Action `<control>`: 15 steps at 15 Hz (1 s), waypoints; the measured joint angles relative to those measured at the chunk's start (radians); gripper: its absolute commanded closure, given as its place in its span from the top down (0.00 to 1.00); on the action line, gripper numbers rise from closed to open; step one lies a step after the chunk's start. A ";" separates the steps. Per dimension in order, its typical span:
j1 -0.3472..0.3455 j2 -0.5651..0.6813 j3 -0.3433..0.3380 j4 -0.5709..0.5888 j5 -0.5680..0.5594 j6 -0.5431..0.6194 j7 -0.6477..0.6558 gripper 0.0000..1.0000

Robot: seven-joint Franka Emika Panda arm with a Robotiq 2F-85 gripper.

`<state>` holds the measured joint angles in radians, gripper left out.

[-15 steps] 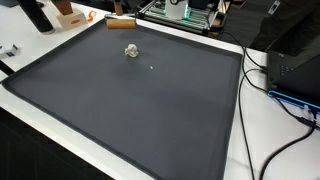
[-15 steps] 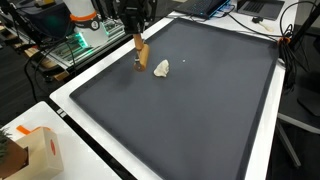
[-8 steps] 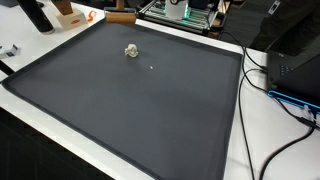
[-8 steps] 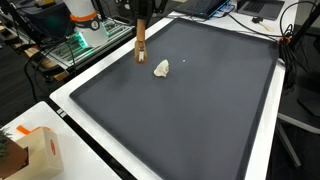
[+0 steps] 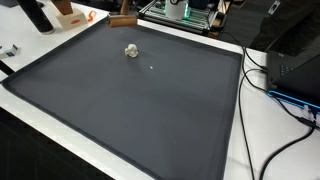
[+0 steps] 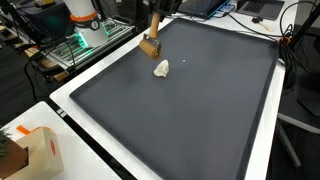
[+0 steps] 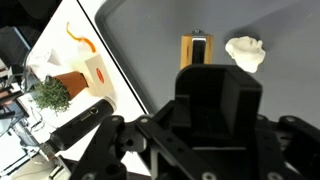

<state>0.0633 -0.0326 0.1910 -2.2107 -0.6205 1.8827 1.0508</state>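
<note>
One wooden roller (image 6: 150, 47), held by its handle in the closed end effector (image 6: 153, 37), has risen off the counter (image 6: 200, 110) (tilting too), near the white lump (image 6: 162, 68).

Wooden roller (image 6: 150, 46) now higher, tilted

We see a roller (image 6: 150, 46) of wood, smooth, with a shiny metal bracket joining it to its handle. The lump (image 6: 162, 68) looks like off-white dough, soft and mostly smooth. The mat (image 6: 200, 110) is dark grey, matt and faintly grainy, like rubber. The gripper (image 7: 198, 64) casing is matt black plastic. The table (image 6: 100, 70) edge is smooth white, slightly glossy
</note>
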 measured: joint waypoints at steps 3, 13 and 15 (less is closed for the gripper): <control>0.052 0.048 0.014 0.015 -0.075 -0.029 0.017 0.21; 0.160 0.191 0.019 0.041 -0.286 -0.116 0.077 0.21; 0.172 0.217 0.019 0.046 -0.317 -0.132 0.088 0.21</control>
<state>0.2357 0.1845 0.2095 -2.1645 -0.9379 1.7504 1.1389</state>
